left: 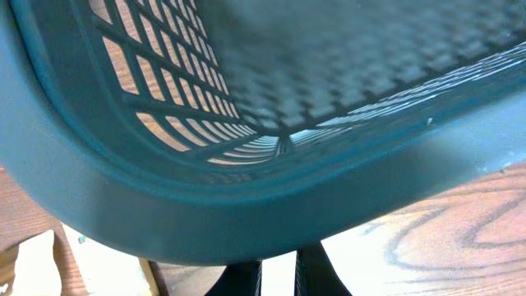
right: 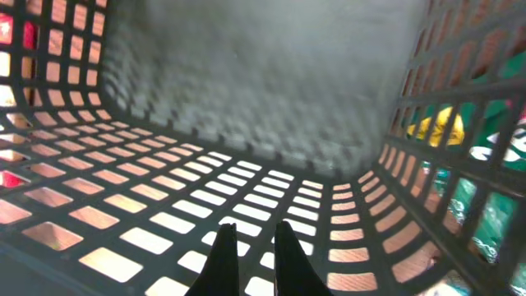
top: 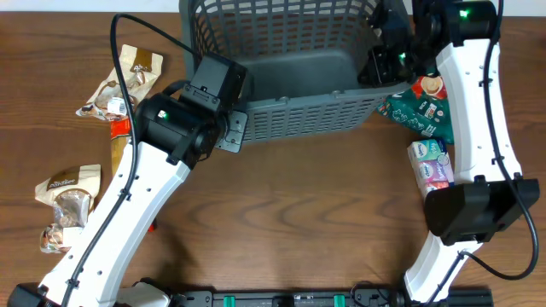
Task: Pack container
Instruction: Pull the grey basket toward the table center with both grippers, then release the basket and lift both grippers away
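The container [top: 299, 112] is a large dark grey lattice basket at the back of the table, with nothing inside it. My left gripper [top: 235, 128] sits at its front left corner, outside the wall. In the left wrist view the fingers [left: 316, 275] stand close together and their tips vanish under the thick rim [left: 246, 214], so I cannot tell whether they pinch it. My right gripper [top: 380, 64] reaches inside the basket at its right end. In the right wrist view it [right: 253, 234] is shut and holds nothing, just above the lattice wall [right: 148, 238].
Brown snack packets [top: 136, 68] [top: 64, 183] and a red packet [top: 120, 128] lie on the wood to the left of the basket. A green packet [top: 422, 107] and a pink and white packet [top: 431, 162] lie to its right, under my right arm.
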